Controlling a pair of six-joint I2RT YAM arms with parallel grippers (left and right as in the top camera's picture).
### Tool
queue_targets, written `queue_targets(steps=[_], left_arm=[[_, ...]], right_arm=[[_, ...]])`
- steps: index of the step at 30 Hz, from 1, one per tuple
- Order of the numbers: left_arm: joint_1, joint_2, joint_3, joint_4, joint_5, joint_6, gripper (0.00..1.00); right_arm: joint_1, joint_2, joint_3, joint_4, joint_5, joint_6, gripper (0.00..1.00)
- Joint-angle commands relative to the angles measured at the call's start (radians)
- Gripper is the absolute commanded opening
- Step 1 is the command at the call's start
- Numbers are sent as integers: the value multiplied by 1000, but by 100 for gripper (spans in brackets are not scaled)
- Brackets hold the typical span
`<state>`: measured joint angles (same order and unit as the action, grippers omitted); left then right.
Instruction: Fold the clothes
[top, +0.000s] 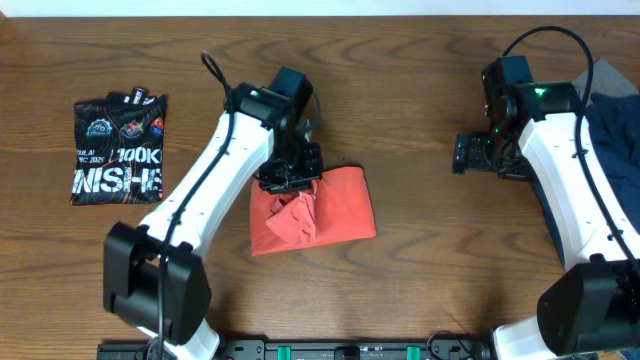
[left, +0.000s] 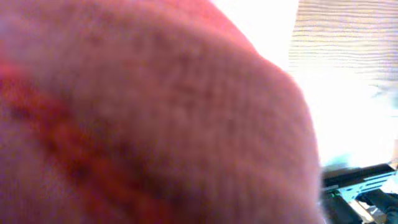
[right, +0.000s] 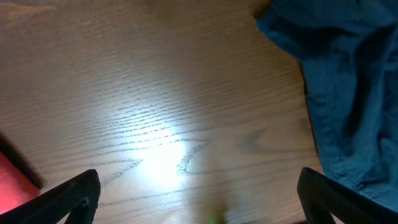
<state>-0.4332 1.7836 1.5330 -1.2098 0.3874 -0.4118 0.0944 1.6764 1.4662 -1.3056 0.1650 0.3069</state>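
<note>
worktop (top: 420, 280): brown wood grain, with a bright glare patch in the right wrist view.
coral-red shirt (top: 335, 210): lies near the centre of the worktop, roughly a folded rectangle. Its left part is bunched and rumpled under the left arm's tip; its right part is flat and smooth. No print is visible on it.
left gripper (top: 290, 180): raised over the shirt's upper left edge, lifting the cloth. Jaws closed, pinching a gather of the red fabric.
left wrist view: almost filled by blurred red cloth (left: 155, 112) pressed close to the lens, with overexposed worktop at upper right.
right gripper (top: 465, 155): on the right half of the worktop, well apart from the coral-red shirt. Jaws spread wide with nothing between them; only bare wood shows between the two dark fingertips (right: 74, 196).
black printed garment (top: 118, 148): folded flat at far left with white lettering and badges showing, clear of both arms.
navy garment (top: 615, 130): loose and crumpled at the right edge, partly behind the right arm. Its wrinkled edge (right: 348, 93) fills the right side of the right wrist view.
red corner (right: 12, 186): a sliver of the coral-red shirt shows at the lower left of the right wrist view.
</note>
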Motion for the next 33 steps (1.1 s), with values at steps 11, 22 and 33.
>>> queue_targets(steps=[11,22,33], left_arm=[[-129,18,8,142,17,-74,64],[-43,19,10,217,23,32,93],[235,25,0,225,-82,87,92]], right_arm=[[-2,-1,10,0,-18,-17,99],[10,-1,10,20,-320,-239,99],[274,0,-3,111,-625,-392,90]])
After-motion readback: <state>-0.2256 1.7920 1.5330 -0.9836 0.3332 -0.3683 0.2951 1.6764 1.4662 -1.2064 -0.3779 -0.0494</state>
